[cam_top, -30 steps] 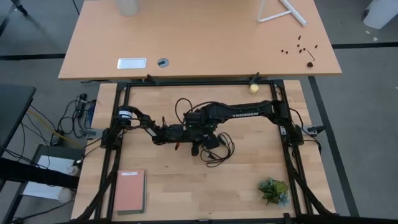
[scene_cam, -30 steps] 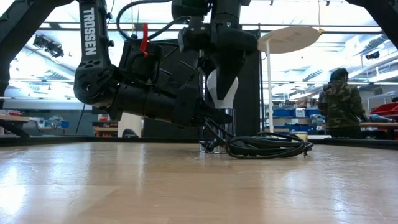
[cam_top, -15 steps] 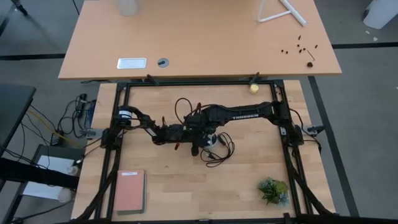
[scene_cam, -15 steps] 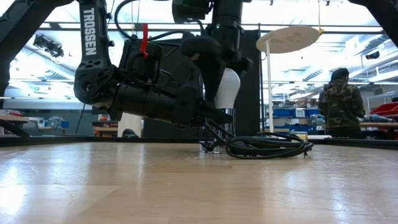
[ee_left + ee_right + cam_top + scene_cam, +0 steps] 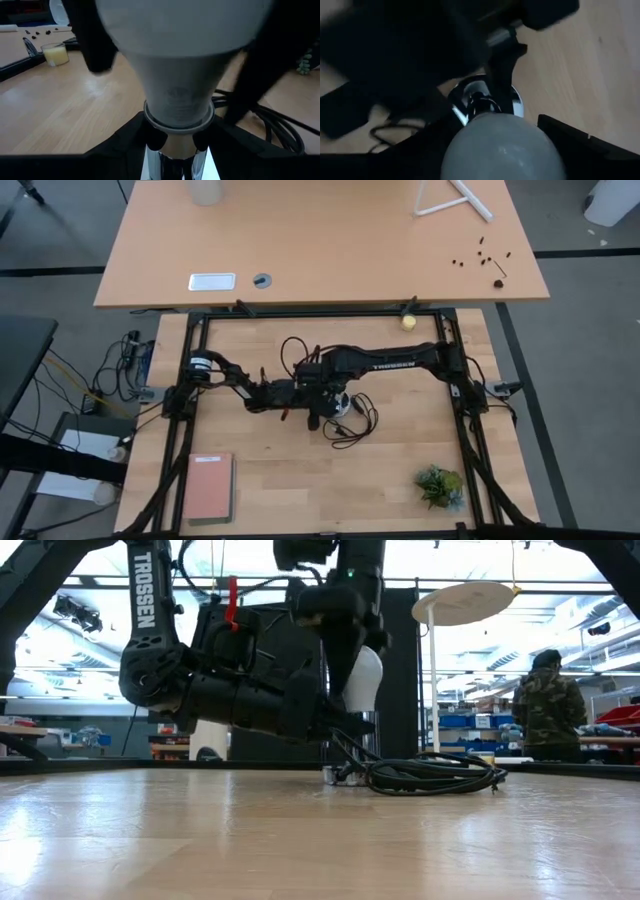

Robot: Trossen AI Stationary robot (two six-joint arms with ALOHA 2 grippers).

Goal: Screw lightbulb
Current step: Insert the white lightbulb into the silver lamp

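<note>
— Item one, the lightbulb (image 5: 177, 65)?
— Mid-table, base down in the silver socket (image 5: 487, 100), my right gripper (image 5: 345, 640) opening just above its white globe.
— Item two, left gripper (image 5: 175, 140)?
— Mine too; fingers closed on that socket, beside the coiled black cord (image 5: 430, 775).

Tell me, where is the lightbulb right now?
Mid-table in the high view, the lightbulb sits upright between both grippers, over the coiled black cord.

One camera looks straight down, another level across the table (image 5: 300, 840), both wrist cameras press close on the lightbulb (image 5: 180, 65), seemingly shared by all views.
</note>
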